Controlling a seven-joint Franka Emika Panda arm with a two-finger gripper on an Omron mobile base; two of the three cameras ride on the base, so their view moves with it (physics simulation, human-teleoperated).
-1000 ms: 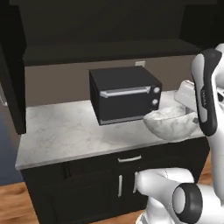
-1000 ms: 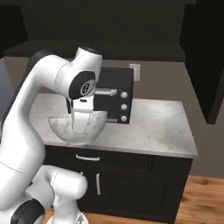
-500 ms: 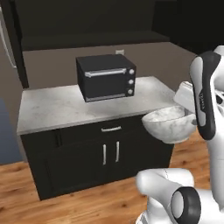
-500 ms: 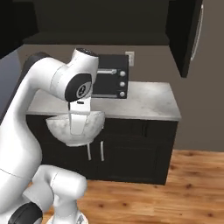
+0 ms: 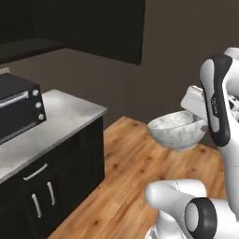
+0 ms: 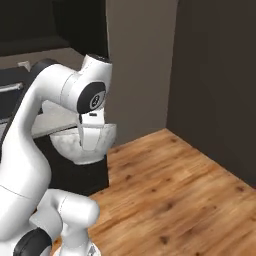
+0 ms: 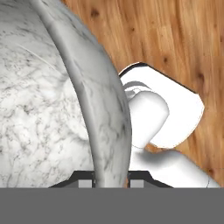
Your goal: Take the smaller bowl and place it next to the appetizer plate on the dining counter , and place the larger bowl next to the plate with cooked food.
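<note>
I see my fingers (image 7: pixel 112 183) clenched on the rim of the larger bowl (image 5: pixel 178 130), one tip inside and one outside its wall. The marbled bowl hangs upright in the air above the wooden floor (image 6: pixel 180 190). To its left stands a marble counter (image 5: pixel 56 126) carrying a black oven (image 5: pixel 18 107), over dark cabinets (image 5: pixel 51 186).

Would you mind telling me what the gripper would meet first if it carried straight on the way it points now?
Apart from the larger bowl whose rim the gripper clamps, probably the robot's own white base, then the wooden floor; depth is unclear.
</note>
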